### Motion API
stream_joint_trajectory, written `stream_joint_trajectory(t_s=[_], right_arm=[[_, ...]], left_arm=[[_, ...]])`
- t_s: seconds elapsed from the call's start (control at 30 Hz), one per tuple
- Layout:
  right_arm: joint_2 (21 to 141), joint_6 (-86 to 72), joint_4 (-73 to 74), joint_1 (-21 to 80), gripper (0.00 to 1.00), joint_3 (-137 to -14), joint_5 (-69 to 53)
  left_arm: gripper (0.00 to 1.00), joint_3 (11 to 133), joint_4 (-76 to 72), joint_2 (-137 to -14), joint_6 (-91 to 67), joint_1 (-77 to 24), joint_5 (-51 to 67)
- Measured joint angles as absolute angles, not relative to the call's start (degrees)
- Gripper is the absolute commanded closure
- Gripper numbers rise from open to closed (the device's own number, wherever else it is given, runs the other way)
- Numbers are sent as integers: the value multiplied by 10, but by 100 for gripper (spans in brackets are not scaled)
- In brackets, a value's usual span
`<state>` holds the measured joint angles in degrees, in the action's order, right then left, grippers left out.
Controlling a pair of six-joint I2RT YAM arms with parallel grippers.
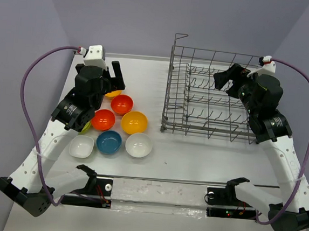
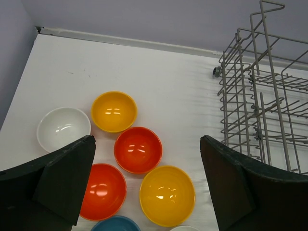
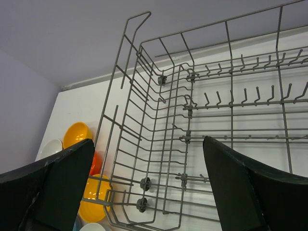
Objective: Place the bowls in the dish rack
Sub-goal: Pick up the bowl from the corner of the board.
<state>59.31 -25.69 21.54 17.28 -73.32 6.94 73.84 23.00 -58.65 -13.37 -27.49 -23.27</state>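
Note:
Several glossy bowls sit in a cluster on the white table left of the dish rack (image 1: 210, 101): two red-orange (image 1: 122, 104) (image 1: 103, 119), an orange-yellow (image 1: 134, 122), a blue (image 1: 109, 142), a round white (image 1: 139, 145) and a squarish white (image 1: 81, 146). Another orange-yellow bowl (image 1: 113, 94) and a lime green one (image 1: 86, 127) are partly hidden under my left arm. My left gripper (image 1: 114, 79) (image 2: 147, 139) hangs open and empty above the red-orange bowl (image 2: 137, 149). My right gripper (image 1: 228, 77) (image 3: 148, 140) is open and empty above the rack (image 3: 202, 125), which holds no bowls.
The rack's tall grid wall (image 1: 170, 84) faces the bowls. A further round white bowl (image 2: 63, 128) shows in the left wrist view at the cluster's far left. Purple walls close in the table at the back and sides. A rail (image 1: 158, 194) runs along the near edge.

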Motion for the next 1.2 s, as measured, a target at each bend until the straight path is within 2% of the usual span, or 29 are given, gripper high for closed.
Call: stream_joint_trajectory(t_s=[0.43,0.63,0.83,1.1,1.2], right_arm=[[593,-257,225,173,0,-733,70],[592,-260,233,173,0,-732,53],[585,-268,240,173,0,-721,39],[570,-274,240,173,0,-699,37],[566,-278,241,173,0,-693,37]], left_arm=[[1,729,231,-585,-135,-275,-220],[3,648,236,-555,-168,-276,-188],[7,553,256,-515,-219,-302,-164],[21,544,299,-544,-235,-364,-153],[23,544,310,-555,-242,-379,-145]])
